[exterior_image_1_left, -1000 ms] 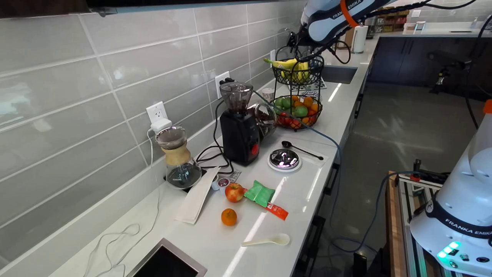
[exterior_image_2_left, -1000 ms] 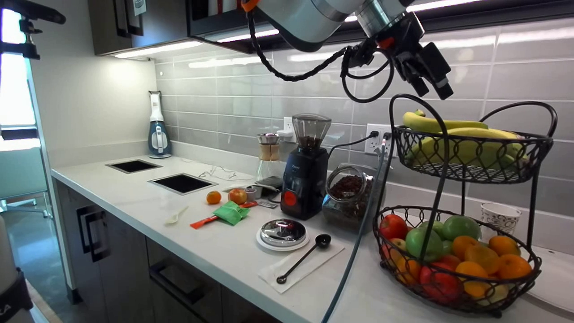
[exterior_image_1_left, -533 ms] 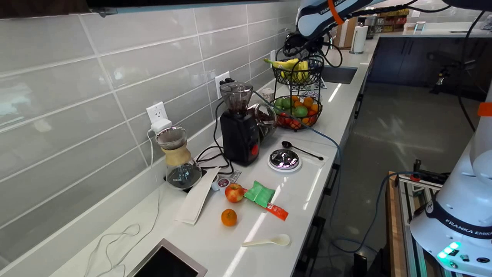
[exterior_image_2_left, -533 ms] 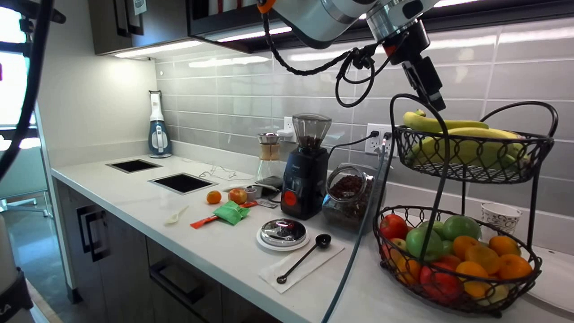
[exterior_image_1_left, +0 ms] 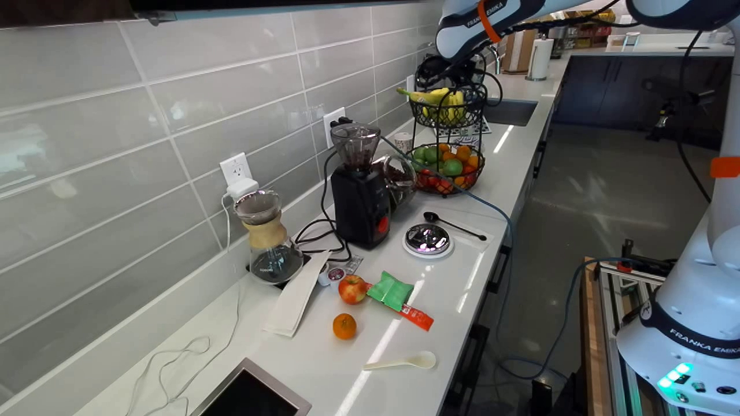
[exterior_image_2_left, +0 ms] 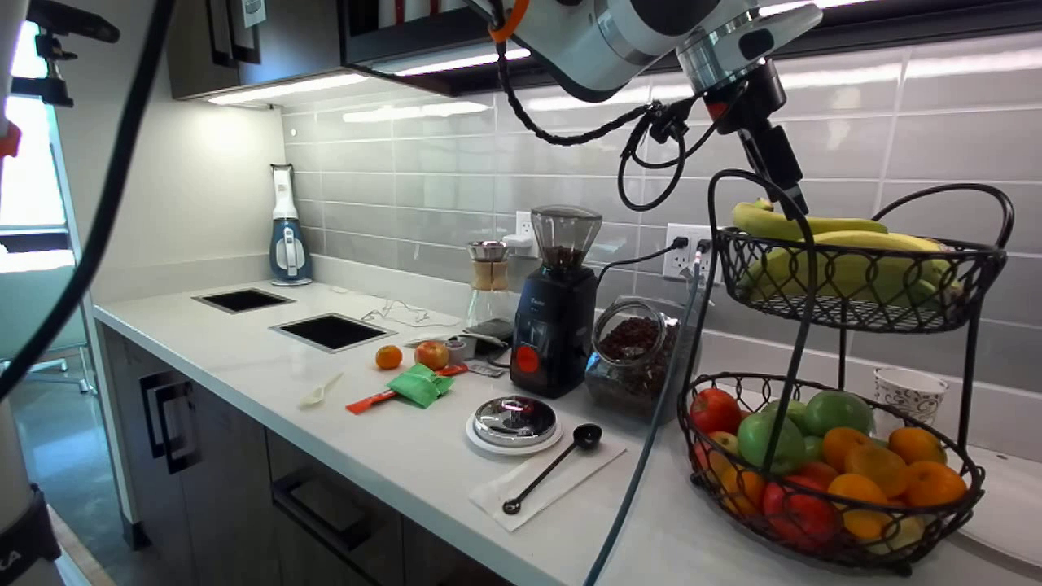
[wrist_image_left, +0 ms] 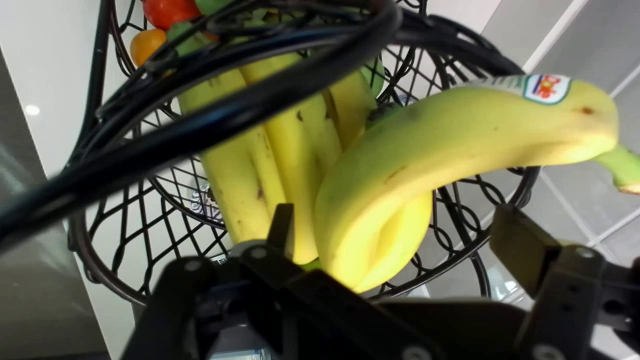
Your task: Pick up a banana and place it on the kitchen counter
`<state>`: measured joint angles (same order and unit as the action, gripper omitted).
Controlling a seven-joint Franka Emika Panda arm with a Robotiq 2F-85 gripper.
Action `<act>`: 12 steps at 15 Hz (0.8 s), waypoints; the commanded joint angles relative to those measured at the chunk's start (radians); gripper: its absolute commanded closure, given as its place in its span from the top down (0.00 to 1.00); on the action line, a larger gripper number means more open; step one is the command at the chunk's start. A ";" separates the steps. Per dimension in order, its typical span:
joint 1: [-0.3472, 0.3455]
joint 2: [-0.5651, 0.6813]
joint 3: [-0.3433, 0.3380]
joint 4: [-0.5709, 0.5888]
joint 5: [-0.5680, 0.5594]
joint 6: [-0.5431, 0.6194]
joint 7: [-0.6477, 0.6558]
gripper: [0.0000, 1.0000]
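Banana point(wrist_image_left: 435, 140) up in the upper basket point(exterior_image_2_left: 847, 322) of the fruit stand point(exterior_image_2_left: 808, 285), lying across the other bananas point(wrist_image_left: 240, 185), stem end poking past the stand's rim on the wall point(exterior_image_1_left: 191, 115) side. Gripper point(wrist_image_left: 401, 230) right over that basket, angled down; released, jaws spread wide, w/ banana's bend showing btwn them in wrist cam. Depth's hard to read from these angles, so can't say if either jaw touches the banana. Stand sits on the counter point(exterior_image_2_left: 407, 439) in both ext views, mixed fruit point(exterior_image_2_left: 875, 470) in its lower level. Glass jar point(exterior_image_2_left: 623, 391) just beside stand, grinder point(exterior_image_2_left: 553, 325) next to jar on the side away from stand. Scoop point(exterior_image_2_left: 584, 438) + domed disc point(exterior_image_2_left: 514, 420) near stand; green packet point(exterior_image_2_left: 419, 385), apple point(exterior_image_2_left: 431, 355) & orange point(exterior_image_2_left: 388, 357) well apart from it. Cup point(exterior_image_2_left: 910, 395) btwn stand and wall.
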<state>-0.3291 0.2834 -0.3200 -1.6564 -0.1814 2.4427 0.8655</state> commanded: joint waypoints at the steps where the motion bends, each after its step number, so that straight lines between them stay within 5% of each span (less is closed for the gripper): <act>1: 0.013 0.049 -0.017 0.063 0.053 -0.055 -0.008 1.00; 11: -0.003 0.110 -0.012 0.152 0.114 -0.171 -0.062 1.00; 12: -0.004 0.113 -0.012 0.155 0.116 -0.174 -0.066 0.88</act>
<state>-0.3354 0.3559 -0.3234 -1.5602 -0.1023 2.3191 0.8289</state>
